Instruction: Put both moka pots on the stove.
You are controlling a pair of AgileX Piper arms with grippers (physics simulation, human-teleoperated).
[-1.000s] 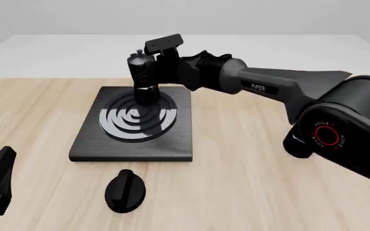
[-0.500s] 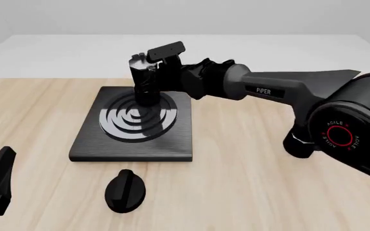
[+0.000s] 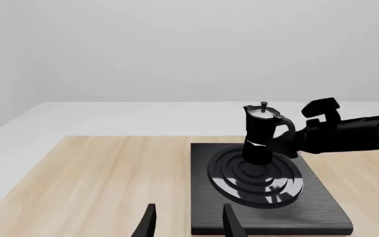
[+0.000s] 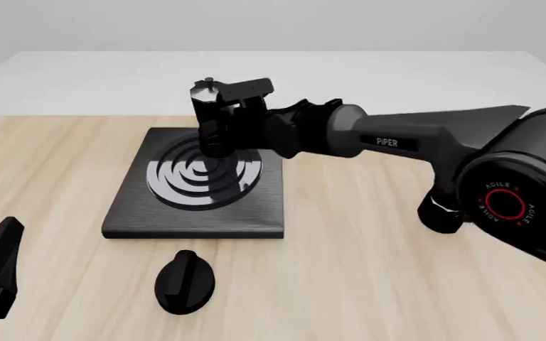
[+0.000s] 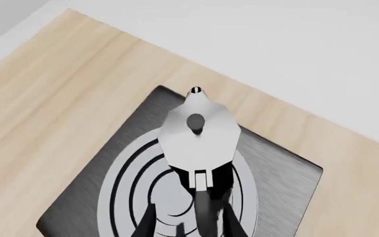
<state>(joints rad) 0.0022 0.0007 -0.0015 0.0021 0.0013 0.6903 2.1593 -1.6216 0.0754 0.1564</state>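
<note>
A moka pot (image 3: 262, 133) stands upright on the far part of the stove's (image 3: 321, 207) burner rings, its handle toward the right gripper (image 3: 295, 140), which reaches in beside it. The left gripper's (image 3: 188, 222) two fingertips sit apart over the wooden table (image 3: 110, 182).

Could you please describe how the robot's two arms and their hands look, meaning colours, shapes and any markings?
The right arm is matt black to dark grey, with rounded joints, white "PiPER" lettering on its forearm and a red ring with "AGILE X" text on its big base joint. A small black box sits above the right hand. The left hand shows only two thin, black, tapered fingers. No loose cables are visible.
</note>
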